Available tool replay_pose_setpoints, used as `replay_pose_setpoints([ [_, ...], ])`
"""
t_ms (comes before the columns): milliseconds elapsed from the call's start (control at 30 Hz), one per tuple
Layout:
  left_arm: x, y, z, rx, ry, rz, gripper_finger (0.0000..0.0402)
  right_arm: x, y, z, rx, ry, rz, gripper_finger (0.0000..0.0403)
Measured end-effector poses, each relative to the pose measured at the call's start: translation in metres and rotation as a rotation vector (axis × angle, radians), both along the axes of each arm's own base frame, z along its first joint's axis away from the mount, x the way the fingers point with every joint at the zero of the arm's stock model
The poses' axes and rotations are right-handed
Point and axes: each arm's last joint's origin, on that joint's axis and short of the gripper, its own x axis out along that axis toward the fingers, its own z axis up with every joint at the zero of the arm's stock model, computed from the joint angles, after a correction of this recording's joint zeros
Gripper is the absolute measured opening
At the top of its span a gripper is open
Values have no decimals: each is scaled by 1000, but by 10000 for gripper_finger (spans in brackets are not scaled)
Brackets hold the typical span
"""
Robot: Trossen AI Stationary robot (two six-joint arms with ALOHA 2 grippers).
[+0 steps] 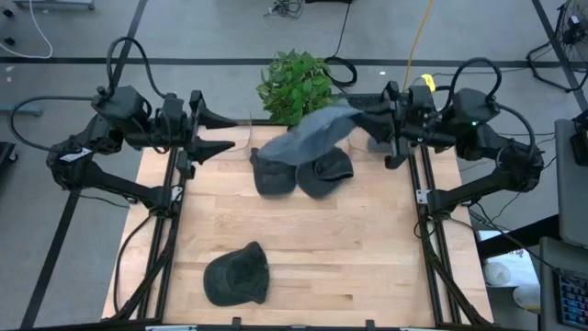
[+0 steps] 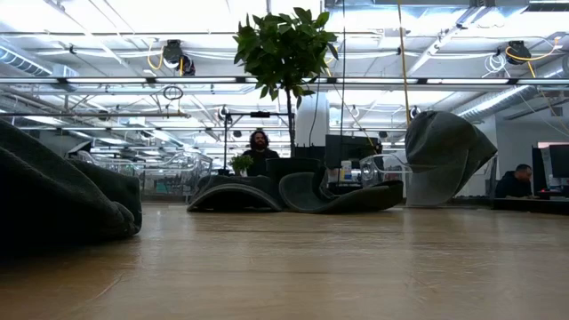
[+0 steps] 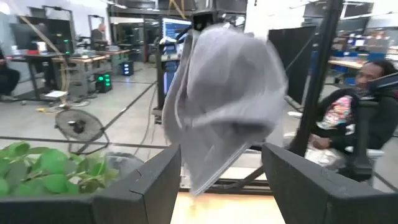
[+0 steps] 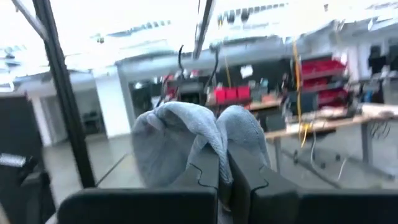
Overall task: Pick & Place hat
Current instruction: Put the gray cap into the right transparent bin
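A grey hat [image 1: 308, 136] is held aloft beside the plant [image 1: 296, 83], clamped in the right gripper [image 1: 372, 118]. The left gripper [image 1: 220, 133] is moving with fingers apart, nearby. The carry step appears underway; a handover to the left gripper seems called for next.

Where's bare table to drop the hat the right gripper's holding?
Free: the wide middle between the two hats at the far edge and the lone hat near the front, plus the front right corner. Crowded: far centre, under the raised grey hat in the right gripper.
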Motion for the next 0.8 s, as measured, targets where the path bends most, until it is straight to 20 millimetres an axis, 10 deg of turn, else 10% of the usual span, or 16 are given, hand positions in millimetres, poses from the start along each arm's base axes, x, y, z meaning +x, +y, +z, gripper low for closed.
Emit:
replay_pose_setpoints([
  [800,78,-2,-26,49,74,-42,234,22,-26,9,-57,-189,-67,0],
])
